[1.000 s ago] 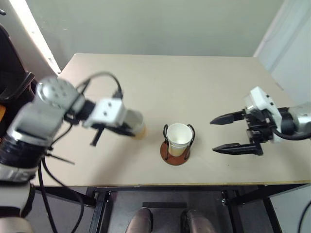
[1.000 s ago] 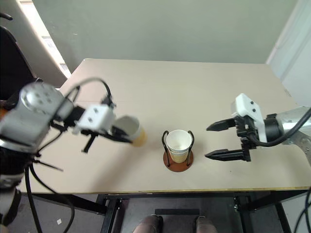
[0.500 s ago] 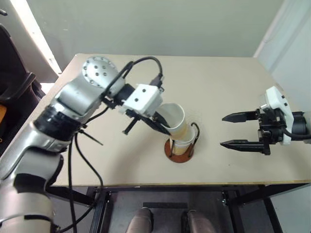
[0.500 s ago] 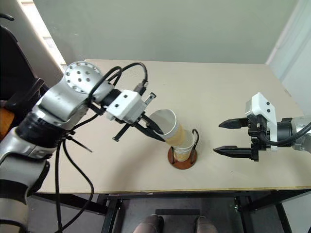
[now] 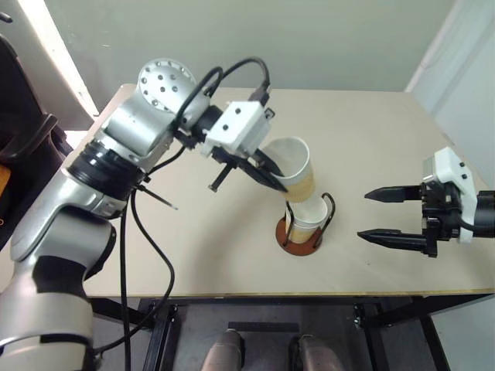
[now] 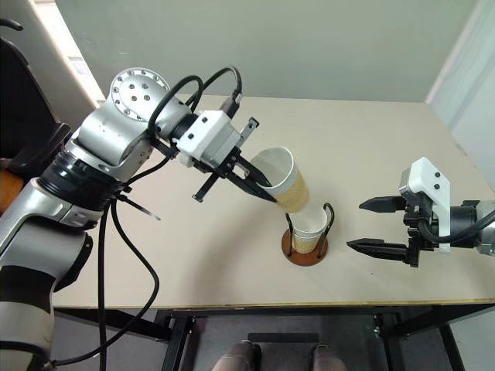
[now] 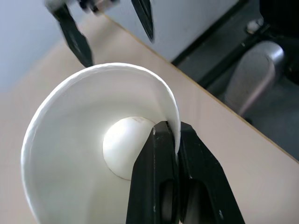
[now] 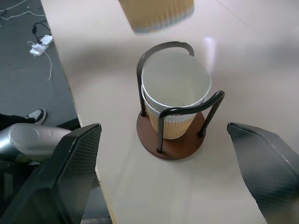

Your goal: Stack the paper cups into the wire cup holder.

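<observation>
Left eye view: the left gripper [image 5: 272, 173] is pinching the rim of a tilted paper cup [image 5: 296, 168], hanging just above the wire cup holder [image 5: 303, 233] on the desk [image 5: 356, 147]. Two nested cups [image 8: 174, 93] are sitting inside it. The right gripper [image 5: 380, 215] is waiting beside the holder, fingers spread wide.
</observation>
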Motion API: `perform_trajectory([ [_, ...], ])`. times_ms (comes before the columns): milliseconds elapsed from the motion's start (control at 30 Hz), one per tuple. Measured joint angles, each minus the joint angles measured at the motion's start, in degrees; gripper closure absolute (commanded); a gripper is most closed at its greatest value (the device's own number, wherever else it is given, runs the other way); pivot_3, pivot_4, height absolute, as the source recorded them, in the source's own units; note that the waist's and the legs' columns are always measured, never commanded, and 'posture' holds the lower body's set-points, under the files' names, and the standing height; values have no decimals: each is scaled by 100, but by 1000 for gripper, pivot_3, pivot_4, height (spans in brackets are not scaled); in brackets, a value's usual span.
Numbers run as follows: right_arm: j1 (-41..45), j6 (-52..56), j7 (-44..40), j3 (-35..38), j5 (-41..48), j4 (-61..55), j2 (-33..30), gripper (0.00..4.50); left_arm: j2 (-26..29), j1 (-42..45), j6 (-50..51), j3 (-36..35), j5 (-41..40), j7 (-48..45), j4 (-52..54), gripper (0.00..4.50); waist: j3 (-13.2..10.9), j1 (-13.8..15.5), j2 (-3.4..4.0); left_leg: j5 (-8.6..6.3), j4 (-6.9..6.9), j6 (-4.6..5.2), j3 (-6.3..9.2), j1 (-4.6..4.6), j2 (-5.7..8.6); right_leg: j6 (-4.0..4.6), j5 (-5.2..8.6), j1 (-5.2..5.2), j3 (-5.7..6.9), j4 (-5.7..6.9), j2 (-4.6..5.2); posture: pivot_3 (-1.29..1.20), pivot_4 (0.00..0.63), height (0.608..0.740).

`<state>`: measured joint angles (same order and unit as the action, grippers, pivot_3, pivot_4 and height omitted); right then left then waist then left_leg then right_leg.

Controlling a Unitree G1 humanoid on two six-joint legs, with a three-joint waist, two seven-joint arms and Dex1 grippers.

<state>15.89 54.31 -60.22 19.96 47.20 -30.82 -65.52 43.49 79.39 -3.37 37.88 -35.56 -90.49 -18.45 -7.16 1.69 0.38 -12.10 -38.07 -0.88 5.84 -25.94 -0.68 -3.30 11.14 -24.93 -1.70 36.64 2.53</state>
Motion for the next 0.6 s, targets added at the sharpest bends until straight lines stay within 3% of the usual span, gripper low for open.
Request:
perform_trajectory([
  [300, -73, -1, 154, 7, 16, -127, -2, 0, -988, 144, -400, 219, 655, -1, -863, 4464, -1, 46, 0, -10, -9, 16, -10, -14, 3, -32, -19, 9, -4, -44, 3, 0, 150, 740],
  [600, -358, 98, 349, 224, 97, -349, -32, 0, -1225, 144, -767, 681, 1026, -2, -1213, 4464, -1, 91, 1, -17, -15, 23, -26, -16, 4, -55, -24, 14, -13, -61, 2, 0, 150, 740],
])
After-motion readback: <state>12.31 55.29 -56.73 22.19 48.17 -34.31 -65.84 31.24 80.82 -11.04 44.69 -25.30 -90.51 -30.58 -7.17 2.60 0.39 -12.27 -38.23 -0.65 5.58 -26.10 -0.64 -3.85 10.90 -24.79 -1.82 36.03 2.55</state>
